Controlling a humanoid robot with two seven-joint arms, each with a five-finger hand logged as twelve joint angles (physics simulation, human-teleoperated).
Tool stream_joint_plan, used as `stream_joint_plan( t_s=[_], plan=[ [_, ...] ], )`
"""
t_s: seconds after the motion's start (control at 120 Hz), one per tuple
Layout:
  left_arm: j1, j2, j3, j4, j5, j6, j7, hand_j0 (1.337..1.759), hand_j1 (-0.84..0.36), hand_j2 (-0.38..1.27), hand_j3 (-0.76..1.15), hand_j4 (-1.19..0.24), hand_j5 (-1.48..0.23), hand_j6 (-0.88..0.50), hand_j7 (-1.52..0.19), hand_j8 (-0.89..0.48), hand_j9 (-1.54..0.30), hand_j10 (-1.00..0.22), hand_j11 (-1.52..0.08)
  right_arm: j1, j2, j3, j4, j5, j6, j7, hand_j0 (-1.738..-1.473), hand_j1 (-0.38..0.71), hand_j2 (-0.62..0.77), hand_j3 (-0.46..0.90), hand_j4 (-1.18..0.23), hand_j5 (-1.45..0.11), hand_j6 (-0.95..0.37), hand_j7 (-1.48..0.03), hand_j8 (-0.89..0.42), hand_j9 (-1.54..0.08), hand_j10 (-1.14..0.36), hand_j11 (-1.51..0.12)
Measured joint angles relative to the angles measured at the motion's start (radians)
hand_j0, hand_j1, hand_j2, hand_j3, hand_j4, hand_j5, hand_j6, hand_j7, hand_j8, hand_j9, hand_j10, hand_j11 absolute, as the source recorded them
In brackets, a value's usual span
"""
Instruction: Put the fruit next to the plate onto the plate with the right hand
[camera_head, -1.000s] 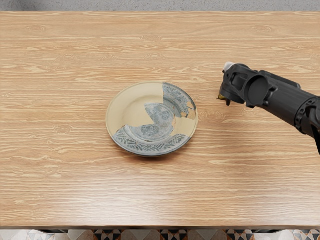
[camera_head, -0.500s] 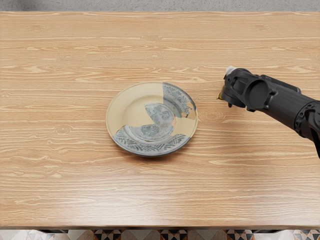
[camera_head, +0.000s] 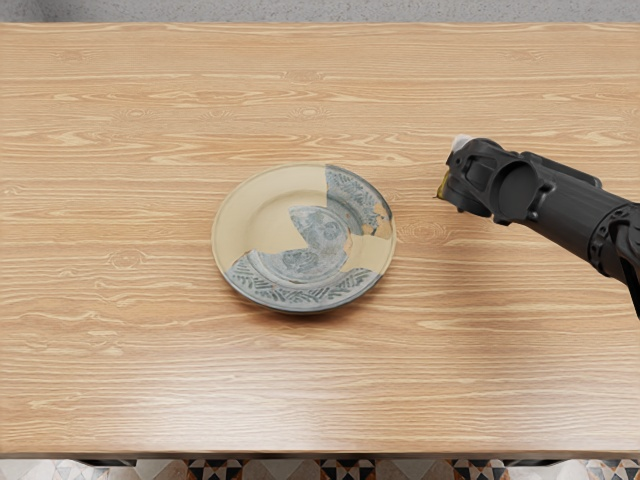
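Right hand (camera_head: 468, 180): sits a little lower in the picture than a second ago and a shade further right. The shift is small, and nearly all of it comes in the first half-second.
Right arm (camera_head: 565, 208): follows the hand down, with the forearm slightly lower in the picture.
Pale tip (camera_head: 460, 141) at the hand's top edge: lower too, moving with the hand.

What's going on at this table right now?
The robot's right arm reaches in from the right edge, and its right hand is down on the wooden table, to the right of the plate and apart from it. A small yellowish sliver peeks out at the hand's left side, probably the fruit. The hand hides the rest, so a grasp cannot be confirmed. No fruit is on the plate yet.
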Motion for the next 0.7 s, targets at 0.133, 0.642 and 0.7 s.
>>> stream_joint_plan(
  t_s=[0.133,0.642,0.7],
  plan=[
    [0.000,0.000,0.000,0.000,0.000,0.000,0.000,1.658,0.33,0.00,0.00,-0.01,-0.02,-0.01,-0.02,-0.01,-0.02,-0.01,-0.02,0.000,0.000,0.000,0.000,0.000,0.000,0.000,-1.658,0.09,-0.07,0.00,-0.37,-0.48,-0.36,-0.48,-0.37,-0.48,-0.37,-0.48],
    [-0.002,0.000,0.000,0.001,0.000,0.000,0.000,1.658,0.33,0.00,0.00,-0.01,-0.02,-0.01,-0.02,-0.01,-0.02,-0.01,-0.02,-0.002,0.000,0.001,0.001,-0.002,0.008,0.000,-1.657,0.19,-0.08,0.00,-0.47,-0.58,-0.44,-0.59,-0.47,-0.59,-0.47,-0.59],
    [-0.002,0.000,0.000,0.001,0.000,0.000,0.000,1.658,0.33,0.00,0.00,-0.01,-0.02,-0.01,-0.02,-0.01,-0.02,-0.01,-0.02,-0.002,0.000,0.002,0.001,-0.002,0.009,0.000,-1.657,0.20,-0.09,0.00,-0.48,-0.59,-0.45,-0.60,-0.48,-0.59,-0.48,-0.59]
  ],
)
